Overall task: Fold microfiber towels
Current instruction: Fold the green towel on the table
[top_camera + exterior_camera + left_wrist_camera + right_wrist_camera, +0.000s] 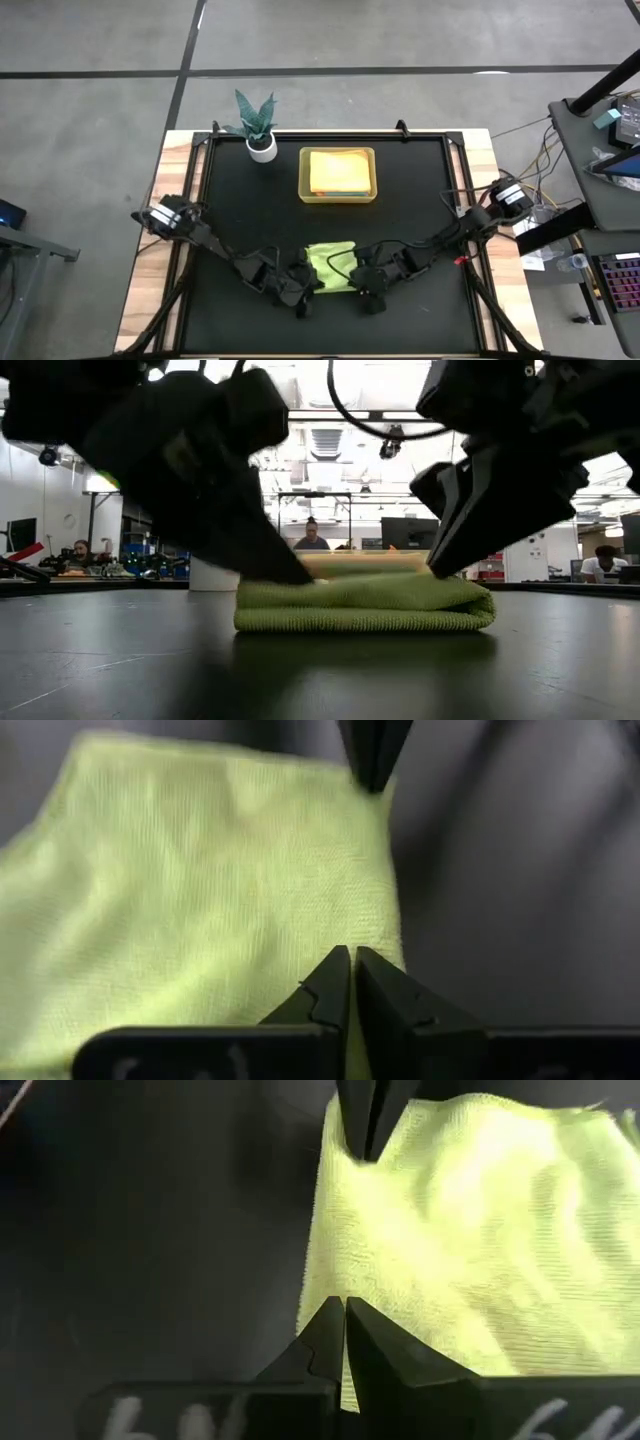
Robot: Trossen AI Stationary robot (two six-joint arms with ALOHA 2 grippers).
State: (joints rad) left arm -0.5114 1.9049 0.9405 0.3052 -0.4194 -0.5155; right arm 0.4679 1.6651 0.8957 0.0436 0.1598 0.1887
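At the table's near edge, left end effector (300, 290) and right end effector (366, 287) pinch the lime green towel (332, 264).

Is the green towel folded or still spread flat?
Folded. The low view shows the green towel doubled into layers with a rounded edge at one side; both grippers are shut on its near edge.

the high view looked straight down on the whole black table (420, 180); the low view faced level across it; both wrist views sat close over the folded lime green microfiber towel (200, 900), shared by all.
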